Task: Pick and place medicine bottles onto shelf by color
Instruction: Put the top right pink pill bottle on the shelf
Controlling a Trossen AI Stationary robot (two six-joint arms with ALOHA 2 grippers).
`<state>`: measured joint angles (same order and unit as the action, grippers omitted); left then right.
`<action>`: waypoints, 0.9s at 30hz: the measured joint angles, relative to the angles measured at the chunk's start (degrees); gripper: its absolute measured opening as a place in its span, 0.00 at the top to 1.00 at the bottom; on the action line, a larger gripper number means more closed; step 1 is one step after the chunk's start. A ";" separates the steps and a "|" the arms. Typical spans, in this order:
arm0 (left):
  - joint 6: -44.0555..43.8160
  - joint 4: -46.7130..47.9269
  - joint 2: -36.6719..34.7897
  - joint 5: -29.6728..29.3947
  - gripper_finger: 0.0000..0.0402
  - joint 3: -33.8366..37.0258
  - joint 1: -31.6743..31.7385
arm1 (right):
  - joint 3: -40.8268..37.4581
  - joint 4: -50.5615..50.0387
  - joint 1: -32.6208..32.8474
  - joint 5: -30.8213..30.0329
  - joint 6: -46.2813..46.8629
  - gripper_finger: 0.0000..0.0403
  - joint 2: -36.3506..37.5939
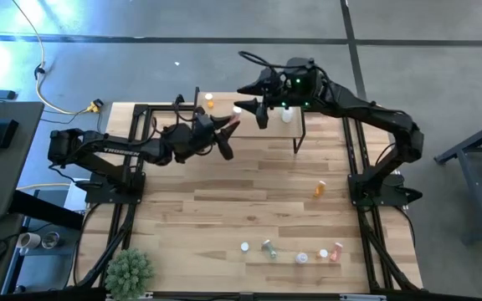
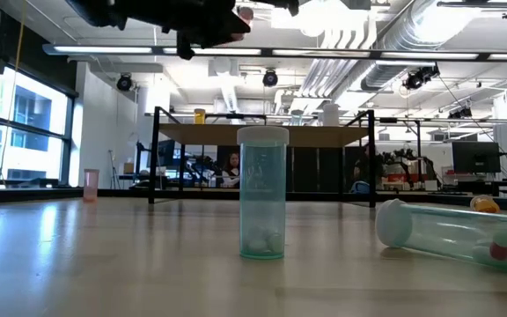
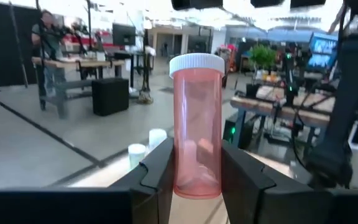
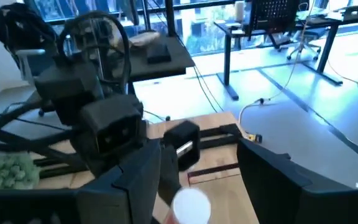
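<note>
White lettering runs along the upper link of the dark left arm (image 1: 111, 151) in the high view; it looks like a maker's name, but the letters are too small to read with confidence. Nothing legible on the pill bottles, the table or the room's screens in any view.

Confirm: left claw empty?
No, the left claw is shut on a pink bottle with a white cap, held upright between its fingers.
</note>
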<state>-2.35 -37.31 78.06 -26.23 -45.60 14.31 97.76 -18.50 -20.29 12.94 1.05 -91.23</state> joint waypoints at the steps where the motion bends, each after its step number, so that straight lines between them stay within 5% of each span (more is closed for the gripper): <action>1: 0.62 -0.78 0.00 0.09 0.76 0.00 0.15 | 0.00 0.06 0.02 -0.15 -0.01 0.50 -0.32; 27: 7.57 -0.81 0.07 -2.24 0.76 0.04 0.33 | -0.02 -2.66 0.04 -0.79 4.68 0.51 -3.93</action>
<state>5.22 -38.12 78.13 -28.47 -45.56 14.63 97.73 -21.16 -20.25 12.15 5.73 -95.15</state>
